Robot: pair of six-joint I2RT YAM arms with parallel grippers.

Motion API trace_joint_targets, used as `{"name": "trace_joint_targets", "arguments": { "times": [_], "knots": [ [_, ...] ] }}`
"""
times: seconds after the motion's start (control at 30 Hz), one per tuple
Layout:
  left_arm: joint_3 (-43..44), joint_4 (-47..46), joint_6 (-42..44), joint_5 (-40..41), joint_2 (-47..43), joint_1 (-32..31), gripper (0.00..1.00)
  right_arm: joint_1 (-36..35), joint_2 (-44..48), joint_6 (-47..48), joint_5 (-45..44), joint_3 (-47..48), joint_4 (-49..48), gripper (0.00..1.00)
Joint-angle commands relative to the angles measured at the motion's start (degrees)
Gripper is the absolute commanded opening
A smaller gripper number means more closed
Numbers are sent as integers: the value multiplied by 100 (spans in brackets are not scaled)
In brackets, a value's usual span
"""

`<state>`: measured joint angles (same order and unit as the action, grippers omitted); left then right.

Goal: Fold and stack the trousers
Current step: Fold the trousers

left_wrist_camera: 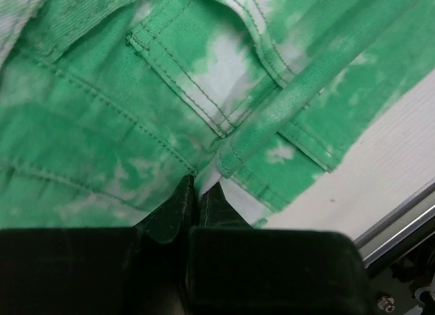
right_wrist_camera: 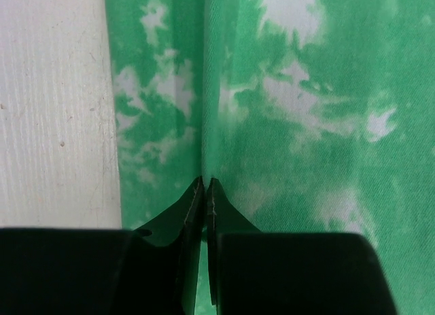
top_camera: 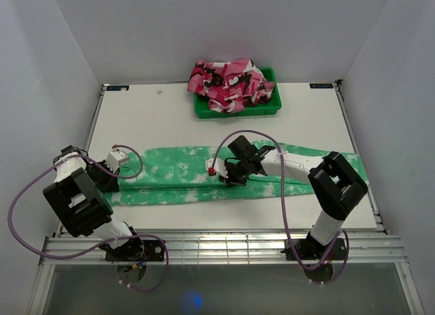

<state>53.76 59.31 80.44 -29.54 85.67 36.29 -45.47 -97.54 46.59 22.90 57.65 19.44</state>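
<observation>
One pair of trousers (top_camera: 170, 172) is spread flat. It is pinched by two closed grippers: left gripper (left_wrist_camera: 196, 187) at the waistband, right gripper (right_wrist_camera: 206, 181) on a fold.

A robot lab cell: white walls (top_camera: 224, 29) enclose a white table (top_camera: 163, 118) fronted by aluminium rails (top_camera: 224, 247).

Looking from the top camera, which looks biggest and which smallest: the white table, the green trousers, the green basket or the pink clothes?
1. table: biggest.
2. trousers: stretched nearly across it.
3. green basket and pink clothes: they look about alike. The clothes cover most of the basket, so I won't rank them.
</observation>
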Motion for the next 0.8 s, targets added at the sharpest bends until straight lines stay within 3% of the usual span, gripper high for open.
{"name": "trace_joint_targets", "arguments": {
  "times": [0.0,0.23,0.43,0.57,0.77],
  "knots": [
    [-294,-1131,-28,1344,414,203,0,118,-46,-97,-470,97,912,8],
    [-708,-2106,-274,1978,1215,238,0,118,59,-54,-382,544,1368,8],
    [-709,-2213,-503,2023,1453,238,0,48,358,-27,-84,1354,2423,8],
    [-630,-2196,-661,1935,1505,238,0,-119,350,-88,-39,778,2346,8],
    [-358,-1994,-907,1698,1567,238,0,-427,-212,-343,-84,-78,1317,8]
  ]
}}
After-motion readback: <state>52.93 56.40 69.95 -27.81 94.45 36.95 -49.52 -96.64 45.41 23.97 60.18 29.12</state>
